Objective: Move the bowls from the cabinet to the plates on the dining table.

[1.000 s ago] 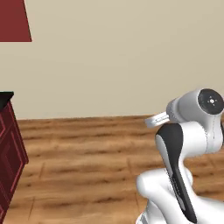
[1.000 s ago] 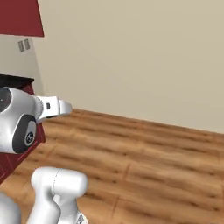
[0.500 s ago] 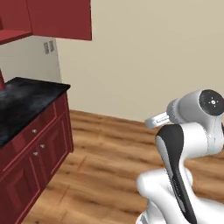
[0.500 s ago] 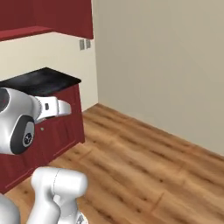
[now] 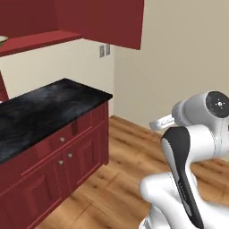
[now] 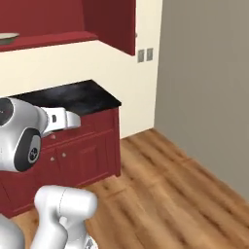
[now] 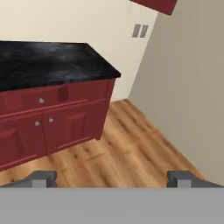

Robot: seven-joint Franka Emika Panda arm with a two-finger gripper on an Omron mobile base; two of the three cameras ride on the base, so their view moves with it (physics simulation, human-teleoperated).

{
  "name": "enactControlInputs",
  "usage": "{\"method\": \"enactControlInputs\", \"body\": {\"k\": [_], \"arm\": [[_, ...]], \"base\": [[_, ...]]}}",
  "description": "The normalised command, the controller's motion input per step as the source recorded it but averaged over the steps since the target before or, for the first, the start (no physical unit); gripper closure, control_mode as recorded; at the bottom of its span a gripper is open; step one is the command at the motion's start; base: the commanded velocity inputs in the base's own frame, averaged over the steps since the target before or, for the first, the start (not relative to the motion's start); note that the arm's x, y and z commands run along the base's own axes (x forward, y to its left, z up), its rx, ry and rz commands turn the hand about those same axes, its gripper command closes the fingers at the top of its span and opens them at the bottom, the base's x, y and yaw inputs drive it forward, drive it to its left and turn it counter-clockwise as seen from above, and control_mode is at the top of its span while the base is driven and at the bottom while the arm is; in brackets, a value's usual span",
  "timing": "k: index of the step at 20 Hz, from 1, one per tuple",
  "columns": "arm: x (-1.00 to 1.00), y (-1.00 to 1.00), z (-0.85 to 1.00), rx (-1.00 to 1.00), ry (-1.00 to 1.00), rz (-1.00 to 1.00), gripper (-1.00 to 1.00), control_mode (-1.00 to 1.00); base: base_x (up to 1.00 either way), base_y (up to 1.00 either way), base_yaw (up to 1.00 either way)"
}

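Jaws of the gripper point(image 7: 112, 178) are spread wide, with nothing held. Bowl point(image 6: 7, 38) on the cabinet point(image 6: 63, 22) shelf sits well above them; the black counter point(image 7: 48, 63) could be struck if the reach is started low.

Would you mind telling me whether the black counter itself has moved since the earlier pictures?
No. The black counter sits on its red base cabinets as before; the whole picture has shifted, so the camera turned with the base.

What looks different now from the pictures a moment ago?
The whole view swung: the base turned, so the black counter with red drawers and the red wall cabinet now sit in front, where a second ago it was mostly bare wall and wood floor. The hand stayed open and empty, and the arm kept its pose.
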Motion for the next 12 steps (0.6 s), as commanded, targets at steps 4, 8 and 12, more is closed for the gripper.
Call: {"method": "enactControlInputs", "body": {"k": [4, 8, 12], "arm": [[0.0, 0.0, 0.0, 0.0, 0.0, 0.0, -1.0, 1.0], [0.0, 0.0, 0.0, 0.0, 0.0, 0.0, -1.0, 1.0], [0.0, 0.0, 0.0, 0.0, 0.0, 0.0, -1.0, 1.0]], "base": [[0.92, 0.0, 0.63], [0.89, -0.15, 0.67], [0.88, -0.38, 0.58]]}}
